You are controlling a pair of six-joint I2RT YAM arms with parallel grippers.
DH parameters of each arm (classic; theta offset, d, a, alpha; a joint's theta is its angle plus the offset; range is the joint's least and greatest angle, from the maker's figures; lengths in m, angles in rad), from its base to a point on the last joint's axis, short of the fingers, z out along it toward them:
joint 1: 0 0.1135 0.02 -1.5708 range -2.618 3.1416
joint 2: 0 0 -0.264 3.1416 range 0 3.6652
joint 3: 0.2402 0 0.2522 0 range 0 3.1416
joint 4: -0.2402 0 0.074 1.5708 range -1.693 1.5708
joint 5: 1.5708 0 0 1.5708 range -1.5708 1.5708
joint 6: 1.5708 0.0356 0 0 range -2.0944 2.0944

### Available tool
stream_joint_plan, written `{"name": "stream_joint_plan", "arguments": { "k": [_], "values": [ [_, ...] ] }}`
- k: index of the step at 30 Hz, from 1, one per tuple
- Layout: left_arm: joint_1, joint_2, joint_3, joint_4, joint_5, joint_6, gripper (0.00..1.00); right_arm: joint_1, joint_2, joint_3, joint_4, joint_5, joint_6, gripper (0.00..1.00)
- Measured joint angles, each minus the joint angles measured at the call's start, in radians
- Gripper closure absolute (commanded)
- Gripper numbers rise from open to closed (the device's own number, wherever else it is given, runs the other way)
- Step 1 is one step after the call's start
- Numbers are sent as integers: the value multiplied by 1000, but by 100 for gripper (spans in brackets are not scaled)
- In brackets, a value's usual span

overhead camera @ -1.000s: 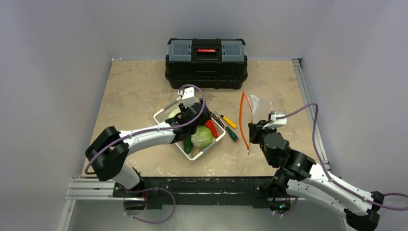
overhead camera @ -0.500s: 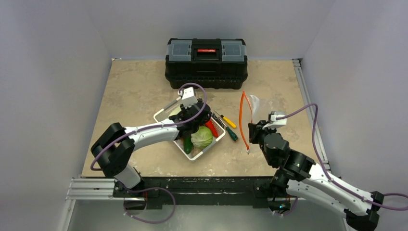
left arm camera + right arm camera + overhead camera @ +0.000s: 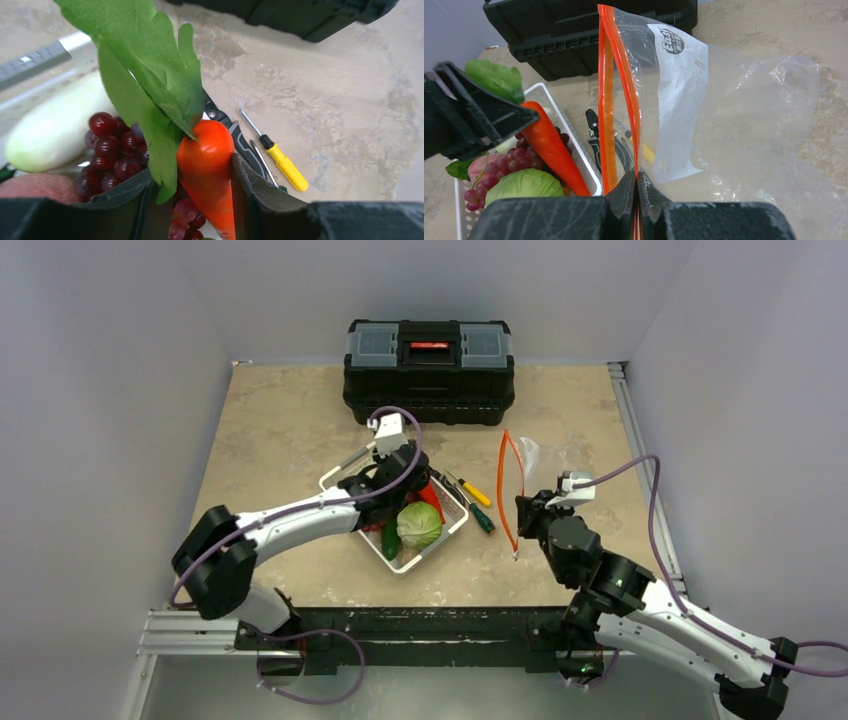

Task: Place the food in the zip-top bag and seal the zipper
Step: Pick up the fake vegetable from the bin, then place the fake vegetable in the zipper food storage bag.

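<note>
While the left gripper reaches into the basket in the middle of the table, its jaws grasp the carrot just below its leaves, above the grapes and right of the white oblong. Right of the basket, the right gripper is clenched on one side of the zipper, partway along. It holds the mouth of the bag upright and parted, while the rest of the bag lies on the table further right.

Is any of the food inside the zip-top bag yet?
No: in the right wrist view the zip-top bag is empty, while the carrot, grapes and cabbage are at the white basket.
</note>
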Motion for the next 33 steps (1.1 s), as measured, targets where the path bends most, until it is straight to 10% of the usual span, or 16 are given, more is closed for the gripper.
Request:
{"name": "stream_joint_plan", "arguments": {
  "k": [7, 14, 33],
  "values": [
    [2, -340, -33, 8, 92, 135, 100, 0, 2, -5, 16, -27, -14, 100],
    [3, -586, -201, 374, 361, 168, 100, 0, -30, -21, 43, -57, -32, 100],
    [-273, -231, -230, 888, 331, 398, 100, -4, -108, -38, 58, -81, -44, 100]
  ]
}}
